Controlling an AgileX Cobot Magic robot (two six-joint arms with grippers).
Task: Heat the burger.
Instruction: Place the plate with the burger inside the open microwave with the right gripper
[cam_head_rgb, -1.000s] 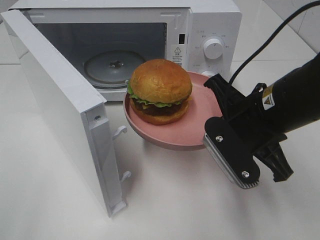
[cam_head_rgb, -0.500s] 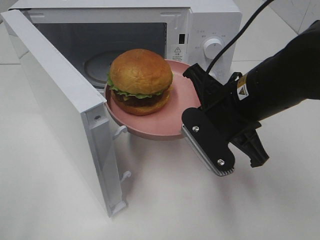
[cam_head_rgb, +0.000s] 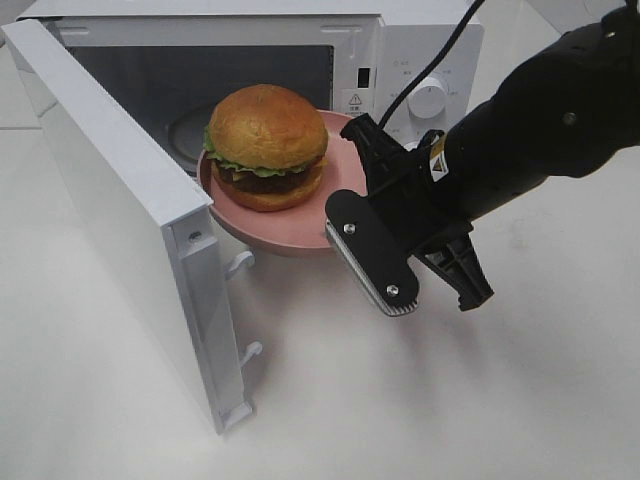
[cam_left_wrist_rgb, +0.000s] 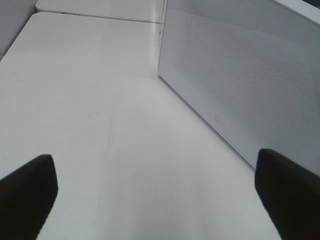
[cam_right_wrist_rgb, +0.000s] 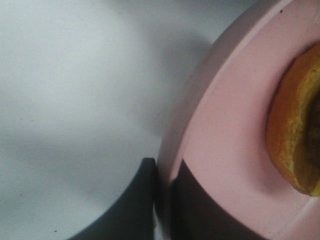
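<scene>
The burger (cam_head_rgb: 265, 143), with a golden bun, green lettuce and a dark patty, sits on a pink plate (cam_head_rgb: 345, 172). My right gripper (cam_head_rgb: 352, 195) is shut on the plate's right rim and holds it level at the mouth of the open white microwave (cam_head_rgb: 425, 50). In the right wrist view the two dark fingers (cam_right_wrist_rgb: 142, 202) pinch the plate rim (cam_right_wrist_rgb: 225, 125), and an edge of the burger (cam_right_wrist_rgb: 295, 135) shows. My left gripper (cam_left_wrist_rgb: 157, 195) is open and empty above bare table, beside the microwave door (cam_left_wrist_rgb: 240, 75). It does not show in the exterior view.
The microwave door (cam_head_rgb: 110, 200) stands swung open to the left, its latch hooks (cam_head_rgb: 242, 264) facing the plate. A glass turntable (cam_head_rgb: 190, 125) lies inside the cavity, partly behind the burger. The control knob (cam_head_rgb: 430, 97) is on the right panel. White table surrounds everything.
My right arm has carried the plate and burger in and to the left, from in front of the control panel to the mouth of the microwave cavity. The left gripper has stayed open.
</scene>
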